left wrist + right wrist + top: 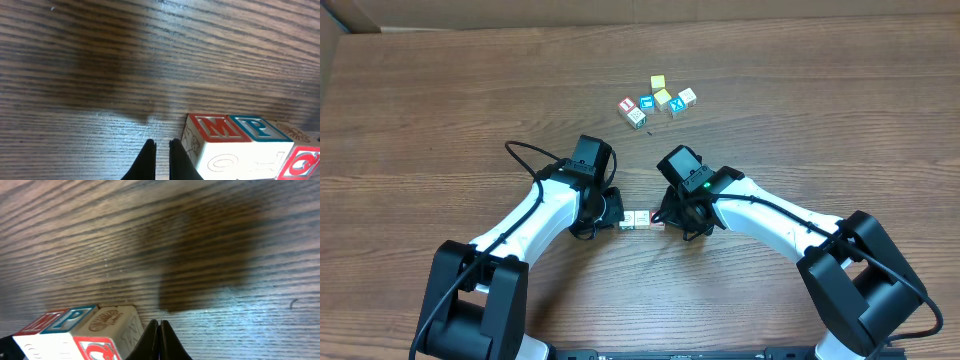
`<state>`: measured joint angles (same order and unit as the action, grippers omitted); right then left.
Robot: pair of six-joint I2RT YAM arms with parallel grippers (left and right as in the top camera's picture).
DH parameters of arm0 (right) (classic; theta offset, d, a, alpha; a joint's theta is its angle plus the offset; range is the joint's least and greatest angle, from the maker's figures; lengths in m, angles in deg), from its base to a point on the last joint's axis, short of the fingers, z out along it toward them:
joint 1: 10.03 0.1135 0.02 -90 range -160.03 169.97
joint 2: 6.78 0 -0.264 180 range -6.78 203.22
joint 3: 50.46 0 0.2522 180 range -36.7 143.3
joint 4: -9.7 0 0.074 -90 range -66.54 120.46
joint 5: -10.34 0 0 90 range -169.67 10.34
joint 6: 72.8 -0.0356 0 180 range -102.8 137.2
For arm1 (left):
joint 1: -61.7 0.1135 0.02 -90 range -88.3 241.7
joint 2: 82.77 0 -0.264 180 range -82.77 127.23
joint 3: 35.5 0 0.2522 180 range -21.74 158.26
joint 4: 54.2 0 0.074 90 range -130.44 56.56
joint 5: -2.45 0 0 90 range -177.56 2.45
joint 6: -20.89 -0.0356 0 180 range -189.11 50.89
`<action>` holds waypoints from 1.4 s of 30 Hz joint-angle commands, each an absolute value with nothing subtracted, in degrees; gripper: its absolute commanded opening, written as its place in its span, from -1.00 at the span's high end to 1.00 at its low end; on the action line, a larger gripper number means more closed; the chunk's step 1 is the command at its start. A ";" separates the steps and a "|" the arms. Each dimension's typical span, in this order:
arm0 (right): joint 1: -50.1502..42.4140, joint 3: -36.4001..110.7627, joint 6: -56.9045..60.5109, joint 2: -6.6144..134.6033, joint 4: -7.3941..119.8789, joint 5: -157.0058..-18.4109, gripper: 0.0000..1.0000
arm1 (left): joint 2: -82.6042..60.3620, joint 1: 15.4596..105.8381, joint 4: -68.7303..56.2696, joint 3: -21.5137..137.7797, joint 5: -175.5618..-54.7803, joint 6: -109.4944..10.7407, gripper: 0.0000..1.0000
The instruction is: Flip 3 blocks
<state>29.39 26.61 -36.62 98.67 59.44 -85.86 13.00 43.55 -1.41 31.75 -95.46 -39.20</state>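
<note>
Three blocks (640, 219) touching in row. Left pincer (162, 145), right pincer (160, 324) both closed, empty. Risk: you nudge one, neighbours drag along, nothing flips.

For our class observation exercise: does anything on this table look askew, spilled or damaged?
Nothing stands out. Three blocks sit in a tidy row between the left gripper and right gripper, both shut. The other cubes lie loosely clustered farther back, turned at differing angles, but none looks damaged.

Open tabletop (650, 160) beyond the blocks (636, 219)
</note>
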 commanded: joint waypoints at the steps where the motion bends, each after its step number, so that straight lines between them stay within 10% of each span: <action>1: 29.67 26.24 -36.86 99.02 58.79 -85.82 0.92 | 13.50 43.22 -1.83 30.96 -94.65 -38.18 0.92; 42: 29.67 26.24 -36.84 99.02 57.13 -88.79 0.93 | 13.50 42.43 -2.81 30.86 -95.46 -38.18 0.91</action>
